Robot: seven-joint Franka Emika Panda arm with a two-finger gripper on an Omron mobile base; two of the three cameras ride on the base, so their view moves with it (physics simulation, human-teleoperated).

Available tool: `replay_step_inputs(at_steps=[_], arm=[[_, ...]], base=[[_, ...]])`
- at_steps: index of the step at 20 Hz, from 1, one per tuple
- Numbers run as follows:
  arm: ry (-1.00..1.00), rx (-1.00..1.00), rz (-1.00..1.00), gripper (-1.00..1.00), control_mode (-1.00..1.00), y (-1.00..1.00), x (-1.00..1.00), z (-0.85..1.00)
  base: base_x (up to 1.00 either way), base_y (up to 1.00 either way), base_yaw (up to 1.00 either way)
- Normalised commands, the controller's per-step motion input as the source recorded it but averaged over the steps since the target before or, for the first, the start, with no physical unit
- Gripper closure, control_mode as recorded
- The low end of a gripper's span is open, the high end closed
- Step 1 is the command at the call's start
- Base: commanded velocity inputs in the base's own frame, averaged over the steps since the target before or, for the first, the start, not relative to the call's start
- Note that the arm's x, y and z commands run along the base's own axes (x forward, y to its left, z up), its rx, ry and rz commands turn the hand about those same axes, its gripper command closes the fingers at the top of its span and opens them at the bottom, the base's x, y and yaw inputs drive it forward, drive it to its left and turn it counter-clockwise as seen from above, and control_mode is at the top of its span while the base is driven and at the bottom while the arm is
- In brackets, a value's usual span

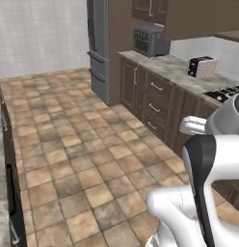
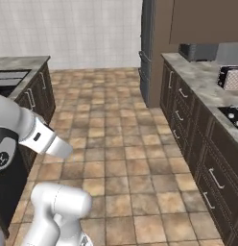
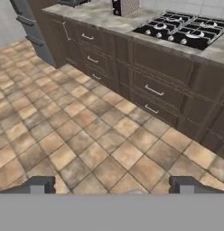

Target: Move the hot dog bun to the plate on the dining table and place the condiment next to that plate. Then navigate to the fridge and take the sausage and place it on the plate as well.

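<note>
The fridge [image 1: 98, 48] is a tall grey steel unit with its doors shut, standing at the far end of the right-hand cabinet run. It also appears as the fridge [image 2: 146, 48] and at the top left as the fridge [image 3: 30, 25]. My gripper [image 3: 111, 187] hangs over the tiled floor, open, with nothing between its fingertips [image 3: 39, 185]. The hot dog bun, plate, condiment and sausage are out of view. A stone-topped dark unit [image 1: 2, 193] runs along the left edge; I cannot tell whether it is the dining table.
Dark cabinets with a marbled counter [image 1: 174, 67] line the right side, carrying a toaster oven [image 1: 149, 39], a toaster [image 1: 202, 66] and a black stove [image 3: 184, 29]. Another counter [image 2: 25, 65] stands on the left. Brown tiled floor [image 1: 83, 144] stretches toward the fridge.
</note>
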Motion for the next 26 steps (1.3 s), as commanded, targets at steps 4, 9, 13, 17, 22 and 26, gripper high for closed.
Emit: replay_step_inputs(at_steps=[4, 9, 13, 17, 22, 26], arm=[[0.0, 0.0, 0.0, -1.0, 1.0, 0.0, 0.0, 0.0], [0.0, 0.0, 0.0, -1.0, 1.0, 0.0, 0.0, 0.0], [0.0, 0.0, 0.0, -1.0, 1.0, 0.0, 0.0, 0.0], [0.0, 0.0, 0.0, -1.0, 1.0, 0.0, 0.0, 0.0], [0.0, 0.0, 0.0, -1.0, 1.0, 0.0, 0.0, 0.0], [0.0, 0.0, 0.0, -1.0, 1.0, 0.0, 0.0, 0.0]], base=[[1.0, -0.2, 0.28], [1.0, -0.01, 0.17], [1.0, 0.02, 0.04], [1.0, 0.05, 0.01], [1.0, 0.06, 0.0], [1.0, 0.08, -0.06]])
